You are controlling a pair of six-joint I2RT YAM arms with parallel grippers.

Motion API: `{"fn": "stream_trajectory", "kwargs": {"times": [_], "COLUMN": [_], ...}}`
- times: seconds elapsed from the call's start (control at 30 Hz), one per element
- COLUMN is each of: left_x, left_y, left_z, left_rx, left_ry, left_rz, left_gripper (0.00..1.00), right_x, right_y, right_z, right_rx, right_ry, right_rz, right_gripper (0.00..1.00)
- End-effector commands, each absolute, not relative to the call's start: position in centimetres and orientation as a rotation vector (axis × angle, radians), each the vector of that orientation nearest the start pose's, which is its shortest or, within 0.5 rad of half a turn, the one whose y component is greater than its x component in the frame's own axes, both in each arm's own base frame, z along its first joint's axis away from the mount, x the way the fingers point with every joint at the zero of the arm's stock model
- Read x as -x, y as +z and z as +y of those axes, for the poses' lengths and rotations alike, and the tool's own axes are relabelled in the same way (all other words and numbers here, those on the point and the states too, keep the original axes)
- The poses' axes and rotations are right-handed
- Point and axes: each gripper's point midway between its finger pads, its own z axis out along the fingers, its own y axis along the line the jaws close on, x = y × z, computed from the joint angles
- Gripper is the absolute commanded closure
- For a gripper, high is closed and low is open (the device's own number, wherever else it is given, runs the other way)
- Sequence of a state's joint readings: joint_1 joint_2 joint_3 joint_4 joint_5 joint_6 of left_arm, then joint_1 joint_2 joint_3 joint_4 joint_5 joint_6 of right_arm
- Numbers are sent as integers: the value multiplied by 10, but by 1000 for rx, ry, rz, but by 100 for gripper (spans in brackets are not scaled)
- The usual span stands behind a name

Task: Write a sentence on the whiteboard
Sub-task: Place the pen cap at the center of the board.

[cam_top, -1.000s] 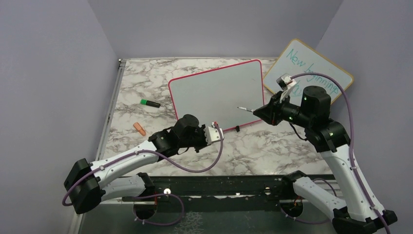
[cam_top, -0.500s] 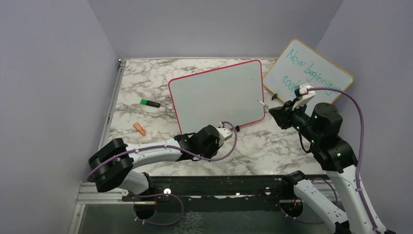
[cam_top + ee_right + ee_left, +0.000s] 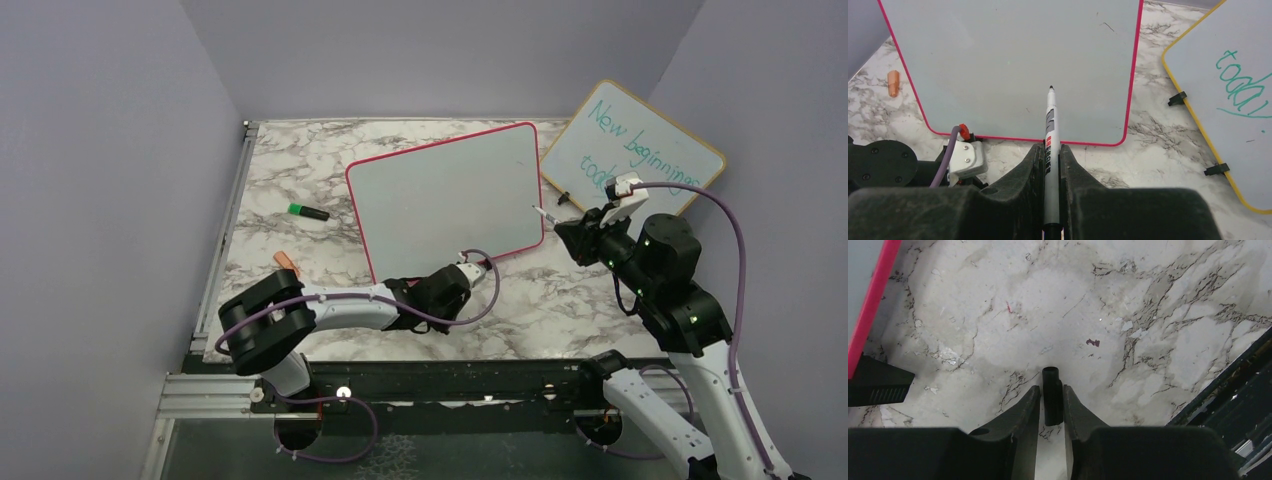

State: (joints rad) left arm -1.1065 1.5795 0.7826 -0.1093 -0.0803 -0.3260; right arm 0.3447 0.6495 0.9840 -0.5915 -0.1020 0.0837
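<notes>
A: Arm poses?
B: I see the left arm stretched low along the desk (image 3: 300,160), the left end effector (image 3: 468,272) at the near edge of the whiteboard (image 3: 445,195), which is propped mid-desk. The right end effector (image 3: 1050,149) is raised at the board's right edge, clenched on a marker (image 3: 1050,115).
A: Anything only a wrist view shows?
B: Left wrist: a black cap (image 3: 1052,400) between the fingers. I cannot tell whether it is gripped.

The whiteboard (image 3: 445,195) has a plain, pale grey-white face, a thin pink-red frame and black feet. The table (image 3: 290,160) is white marble-patterned with grey-black veining. The second board (image 3: 640,135) carries teal writing inside a yellow frame. The marker (image 3: 1050,135) is light grey with a black tip and a red label. The cap (image 3: 1052,395) is black. The pen (image 3: 308,212) is green and black. The walls (image 3: 100,150) are lavender.
</notes>
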Motion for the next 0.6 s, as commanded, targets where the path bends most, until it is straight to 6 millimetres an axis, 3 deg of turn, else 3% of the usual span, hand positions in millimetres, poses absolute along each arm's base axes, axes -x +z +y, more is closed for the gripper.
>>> {"fn": "stream_trajectory", "kwargs": {"times": [0.0, 0.17, 0.37, 0.4, 0.43, 0.47, 0.57], "left_x": [-169, -173, -185, -189, -192, -194, -203], "left_y": [23, 29, 68, 77, 86, 95, 124], "left_z": [-322, -319, -315, -313, -310, -309, -306], "left_rx": [-878, -860, -788, -774, -767, -761, -739], "left_ry": [-434, -394, -376, -359, -345, -339, -319], "left_rz": [2381, 2379, 2310, 2291, 2272, 2252, 2190], "left_gripper": [74, 64, 45, 39, 10, 2, 1], "right_x": [-234, -234, -236, -237, -237, -238, -240], "right_y": [312, 312, 310, 309, 309, 309, 308], "right_z": [102, 104, 104, 104, 104, 104, 103], "right_rx": [307, 315, 314, 312, 313, 314, 311], "right_ry": [369, 378, 371, 370, 368, 365, 355], "right_rz": [1783, 1783, 1789, 1791, 1792, 1795, 1804], "right_gripper": [99, 100, 99, 99, 100, 99, 99]}}
